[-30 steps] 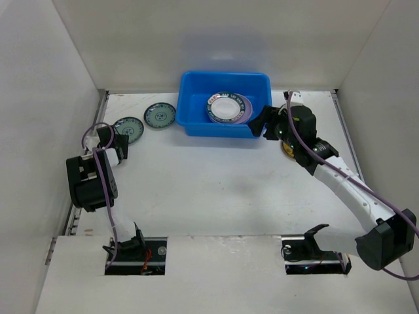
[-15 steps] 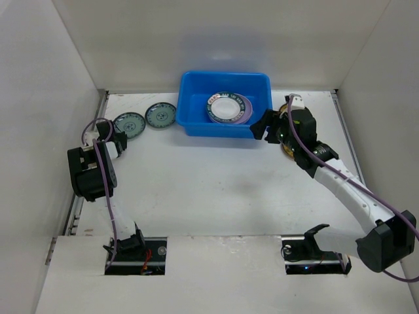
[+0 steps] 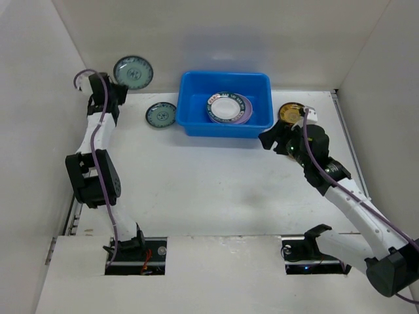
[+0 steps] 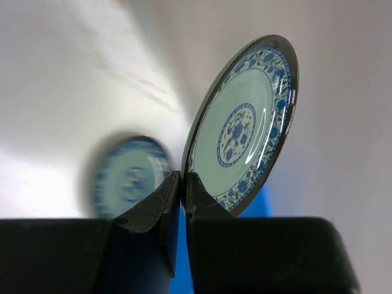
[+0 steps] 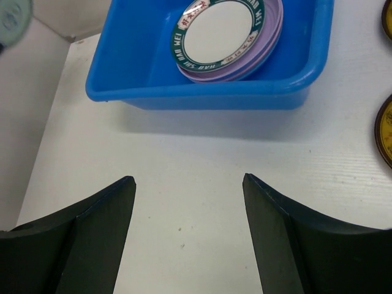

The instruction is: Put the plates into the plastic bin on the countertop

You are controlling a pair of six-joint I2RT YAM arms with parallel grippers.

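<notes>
My left gripper [image 3: 119,84] is shut on the rim of a small teal patterned plate [image 3: 133,72] and holds it on edge, high at the back left; in the left wrist view the fingertips [image 4: 182,177] pinch that plate [image 4: 242,131]. A second teal plate [image 3: 160,115] lies on the countertop [image 3: 196,176] left of the blue bin [image 3: 196,124]. In the bin a white plate with a dark rim [image 3: 224,107] lies on a lavender plate [image 3: 247,110]. My right gripper [image 3: 268,139] is open and empty, in front of the bin's right corner [image 5: 188,177].
A yellow-gold plate [image 3: 291,113] lies right of the bin. The right wrist view shows two yellow-gold plate edges [image 5: 386,131] at its right border. White walls close in the left, back and right sides.
My left arm has lifted the teal plate off the countertop, up and toward the back wall. My right gripper has drawn back from the bin, uncovering a yellow-gold plate.
</notes>
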